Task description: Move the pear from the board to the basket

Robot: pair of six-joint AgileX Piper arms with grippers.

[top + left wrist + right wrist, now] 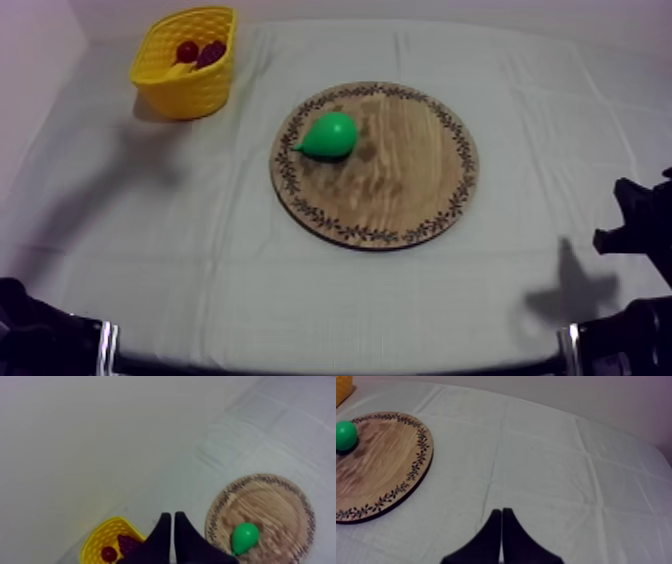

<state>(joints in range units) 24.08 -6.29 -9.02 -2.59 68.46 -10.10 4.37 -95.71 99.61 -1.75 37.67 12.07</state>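
Note:
A green pear (330,136) lies on the left part of the round wooden board (410,175) at the table's middle. The yellow basket (190,92) stands at the far left corner and holds a small red fruit (187,50) and dark grapes (211,52). My left gripper (173,515) is shut on nothing, raised high over the cloth, with the basket (95,545) and the pear (245,537) far below it. My right gripper (501,511) is shut too, low over bare cloth to the right of the board (386,461), well away from the pear (345,435).
Grey-white cloth covers the whole table, with open room in front of the board and to its right. My right arm (640,230) sits at the right edge and my left arm (30,335) at the lower left. A pale wall runs behind the table.

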